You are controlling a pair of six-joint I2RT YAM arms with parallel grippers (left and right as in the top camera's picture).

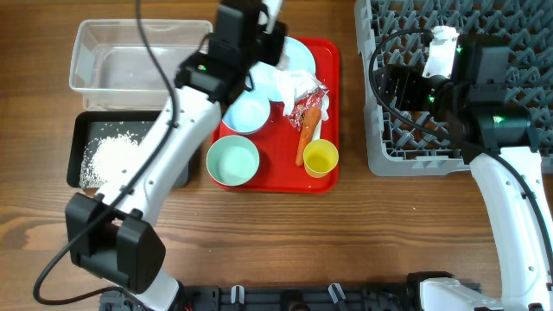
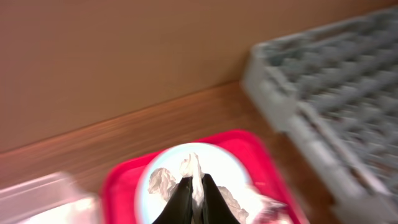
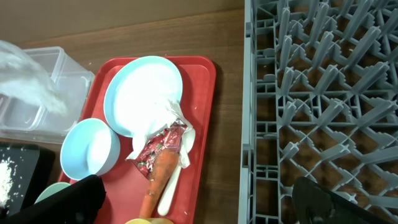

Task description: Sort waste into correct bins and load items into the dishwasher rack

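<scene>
White napkin (image 2: 193, 163) clamped in left pincer (image 2: 198, 182) over blue plate (image 2: 219, 155), right pincer (image 1: 395, 91) spread wide above grey rack (image 1: 518, 26)

The light-blue plate (image 1: 302, 53) sits at the red tray's (image 1: 276, 173) far end, with the crumpled white napkin (image 1: 289, 85) on it. The red wrapper (image 1: 309, 102) and orange carrot (image 1: 308, 134) lie mid-tray beside the upright light-blue bowl (image 1: 248, 115), pale-green bowl (image 1: 232, 161) and yellow cup (image 1: 320, 159). Left of the tray are the clear tub (image 1: 86, 52) and the black tub (image 1: 79, 121) holding rice (image 1: 112, 157); right of it is the grey rack (image 1: 518, 26).

wooden table (image 1: 285, 246) | on it: clear tub (image 1: 130, 69), black tub (image 1: 80, 130), red tray (image 1: 276, 168), grey rack (image 1: 380, 160)
</scene>
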